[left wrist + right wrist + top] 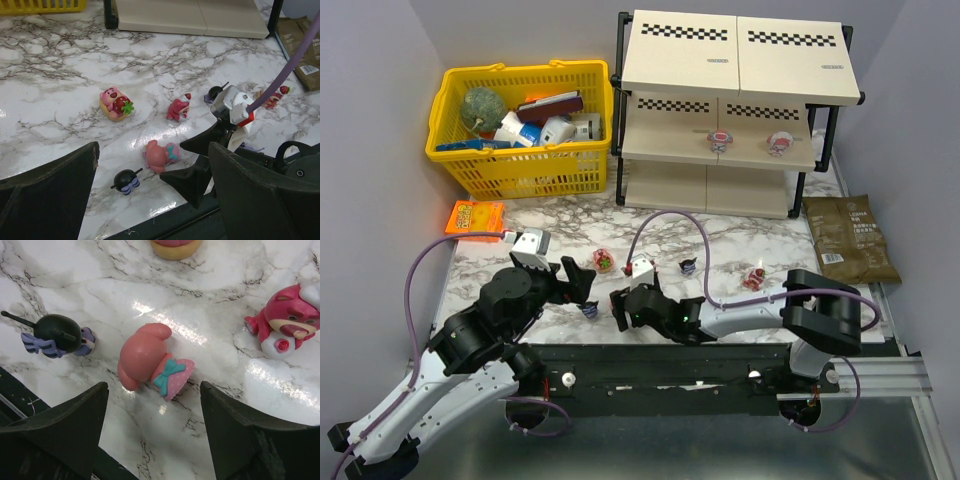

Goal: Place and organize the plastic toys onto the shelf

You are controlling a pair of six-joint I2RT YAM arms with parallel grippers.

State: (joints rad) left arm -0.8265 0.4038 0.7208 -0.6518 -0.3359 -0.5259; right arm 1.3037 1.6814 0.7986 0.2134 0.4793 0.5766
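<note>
The left gripper (582, 285) hangs nearest, high over the marble surface (760, 235), its jaws spread wide and grasping nothing. Just right of it, the right gripper (618, 308) also has its jaws parted and empty. Its wrist view shows plainly what the top view does not: a pink-and-teal toy (152, 365) lying on its side between the fingertips, touching neither. A dark toy (59, 335) lies to the left of it and a red-pink bear (286, 322) to the right. The left wrist view adds a strawberry bear (116, 102) farther out and a second dark toy (214, 93) behind the right wrist. At the far edge stands the shelf (735, 60), with two toys (720, 139) on its middle tier. A yellow basket (520, 165) sits left of it and a brown pouch (850, 238) to the right. Pale purple walls (370, 100) close in the sides.
</note>
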